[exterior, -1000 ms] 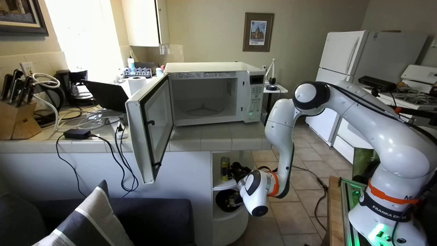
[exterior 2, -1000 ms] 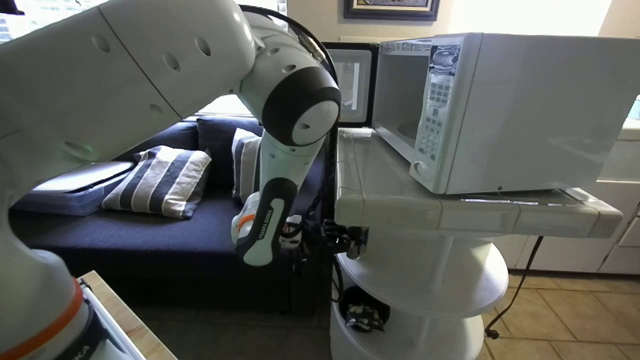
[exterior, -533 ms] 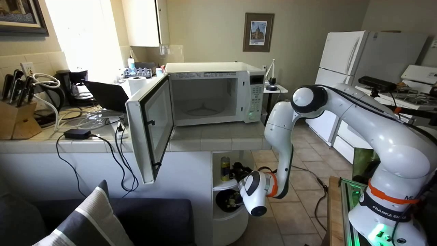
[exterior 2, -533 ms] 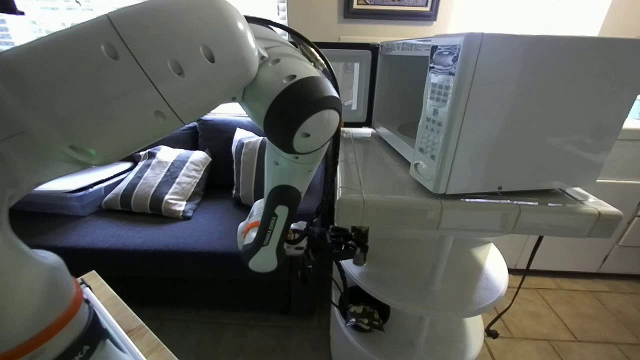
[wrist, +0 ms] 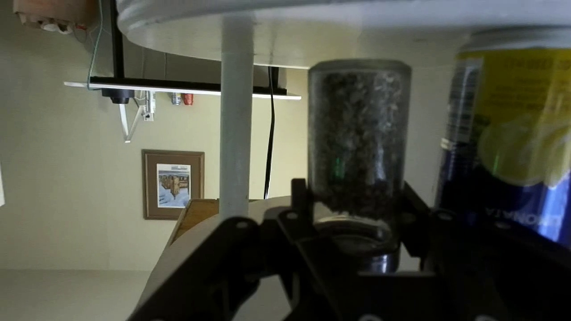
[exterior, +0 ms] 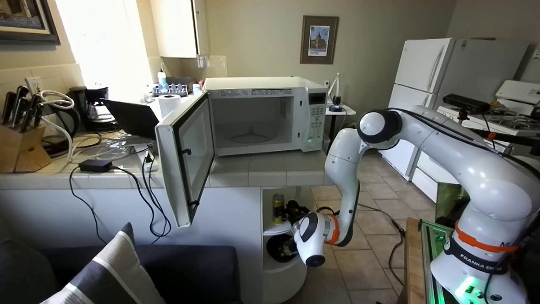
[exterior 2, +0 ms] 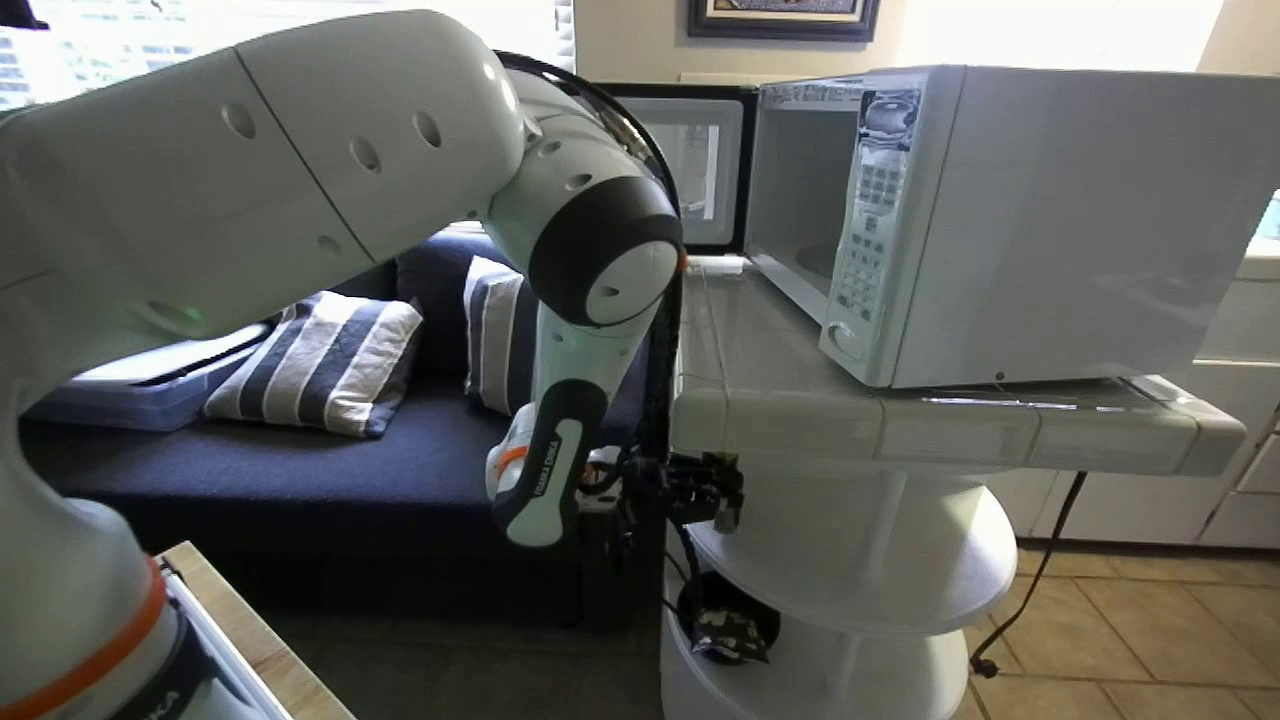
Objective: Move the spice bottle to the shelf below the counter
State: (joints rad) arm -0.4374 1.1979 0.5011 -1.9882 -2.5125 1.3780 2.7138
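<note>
Sinking a little and edging inward since a second ago, my gripper (wrist: 355,200) — clamped on the bottle (wrist: 359,129) — holds it over the upper shelf (exterior 2: 870,565), near the can (wrist: 508,142). Placement looks close; contact unconfirmed.

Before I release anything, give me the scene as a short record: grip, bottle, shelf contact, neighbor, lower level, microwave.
Grip: gripper closed on the spice bottle
Bottle pose: roughly upright, at the upper shelf below the counter
Shelf contact: cannot tell from these views
Neighbor: yellow-and-blue can on the same shelf, with a visible gap to the bottle
Lower level: dark round container on the lower shelf
Microwave: white microwave on the counter, door open
</note>
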